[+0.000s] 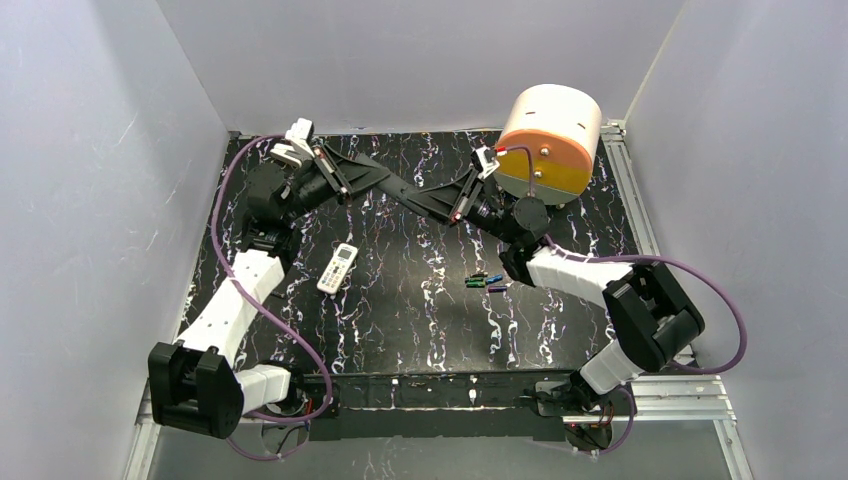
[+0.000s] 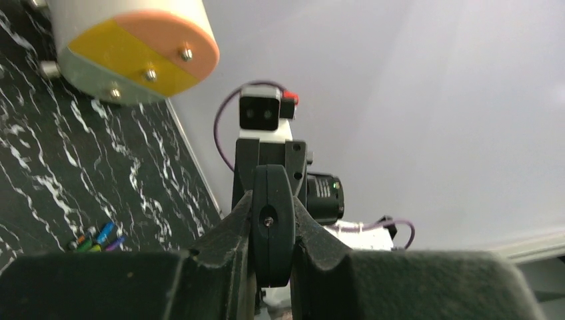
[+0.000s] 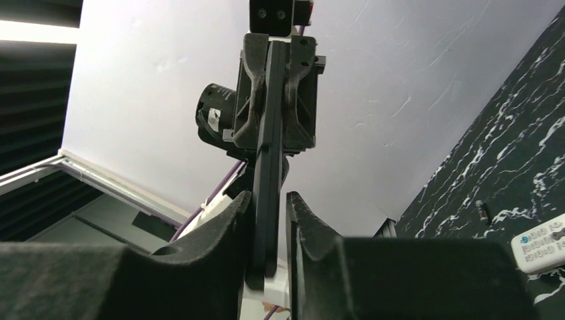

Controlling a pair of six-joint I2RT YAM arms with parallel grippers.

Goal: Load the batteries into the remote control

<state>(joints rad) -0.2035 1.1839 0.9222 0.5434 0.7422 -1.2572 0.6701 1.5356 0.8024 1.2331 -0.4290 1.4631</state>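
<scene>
Remote control point(image 1: 337, 268) flat, long axis near-far

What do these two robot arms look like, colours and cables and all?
Each arm mixes white shell segments with chunky black joints, and a purple cable loops along it. The left gripper and right gripper end in long, black, wedge-shaped fingers with a rough, grainy surface. A small black camera with a red plug sits on each wrist.

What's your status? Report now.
Left jaws shut on long flat black strip; right jaws around its other end, contact unclear. Slim white plastic remote control and small green-and-blue cylindrical batteries untouched. Strip occupies both arms.
</scene>
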